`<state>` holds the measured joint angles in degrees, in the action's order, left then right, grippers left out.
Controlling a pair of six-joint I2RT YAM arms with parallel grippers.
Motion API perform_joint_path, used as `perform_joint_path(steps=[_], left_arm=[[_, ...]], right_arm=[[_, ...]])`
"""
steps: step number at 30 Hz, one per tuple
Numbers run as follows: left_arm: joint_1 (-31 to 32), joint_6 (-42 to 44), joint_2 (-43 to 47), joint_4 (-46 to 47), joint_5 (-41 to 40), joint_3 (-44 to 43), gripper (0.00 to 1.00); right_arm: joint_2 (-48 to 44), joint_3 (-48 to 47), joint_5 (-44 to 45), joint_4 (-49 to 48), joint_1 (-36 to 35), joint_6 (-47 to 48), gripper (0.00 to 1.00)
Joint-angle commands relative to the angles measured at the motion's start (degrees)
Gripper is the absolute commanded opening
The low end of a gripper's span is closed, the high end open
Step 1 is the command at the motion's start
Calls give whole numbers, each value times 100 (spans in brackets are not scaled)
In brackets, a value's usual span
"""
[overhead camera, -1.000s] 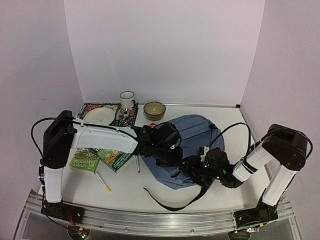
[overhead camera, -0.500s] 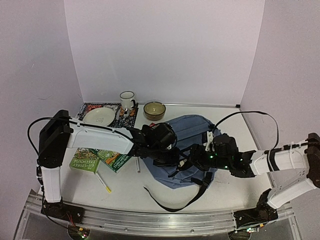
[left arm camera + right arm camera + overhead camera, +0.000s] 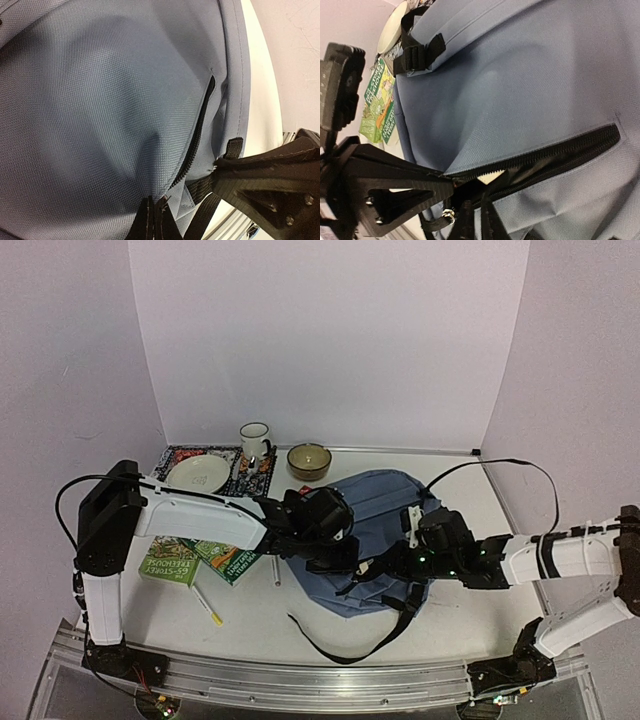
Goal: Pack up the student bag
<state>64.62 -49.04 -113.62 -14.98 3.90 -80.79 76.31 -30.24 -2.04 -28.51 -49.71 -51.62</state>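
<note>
The student bag (image 3: 385,508), grey-blue with black straps, lies flat mid-table. In the left wrist view my left gripper (image 3: 154,199) is shut, pinching the bag's fabric (image 3: 110,100) at the lower end of a black zipper (image 3: 198,134). In the right wrist view the front pocket's zipper (image 3: 545,150) gapes open with a dark inside. My right gripper (image 3: 475,197) is slightly open at the pocket's lower edge at its left end. From above, the left gripper (image 3: 338,558) and right gripper (image 3: 378,565) nearly meet at the bag's near left side.
Two green books (image 3: 200,558) lie left of the bag, with a pen (image 3: 207,605) and a white stick (image 3: 276,568) nearby. At the back stand a plate (image 3: 198,473) on a patterned mat (image 3: 258,472), a mug (image 3: 254,440) and a bowl (image 3: 309,461). A black strap (image 3: 340,648) trails toward the near edge.
My right arm stretched out and moved right, away from the left gripper. Its jaws opened wide, and are still slightly open at the pocket edge. The left arm barely moved.
</note>
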Motion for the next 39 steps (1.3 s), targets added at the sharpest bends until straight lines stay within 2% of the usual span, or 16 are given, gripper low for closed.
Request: perform_joint_path(steps=[1, 7, 13, 19, 23, 27, 32, 39], left_arm=[[2, 98, 269, 110, 25, -161, 0], [6, 51, 319, 119, 111, -225, 0], [58, 101, 305, 147, 199, -136, 0], [68, 216, 324, 190, 25, 74, 0], [59, 397, 497, 199, -180, 215, 0], [58, 549, 729, 230, -278, 388, 14], [46, 488, 1119, 281, -299, 649, 31], [42, -252, 1775, 278, -515, 1449, 43]], right_arm=[[426, -110, 101, -571, -30, 134, 2], [1170, -397, -38, -1331, -36, 99, 0], [1484, -505, -137, -2038, -34, 135, 0], [1718, -846, -21, -1380, -26, 381, 9], [1358, -757, 114, -707, -31, 704, 20], [786, -624, 204, 49, -29, 1009, 29], [220, -514, 193, 726, -60, 1249, 32], [-175, -832, 723, 1786, -697, 1272, 38]])
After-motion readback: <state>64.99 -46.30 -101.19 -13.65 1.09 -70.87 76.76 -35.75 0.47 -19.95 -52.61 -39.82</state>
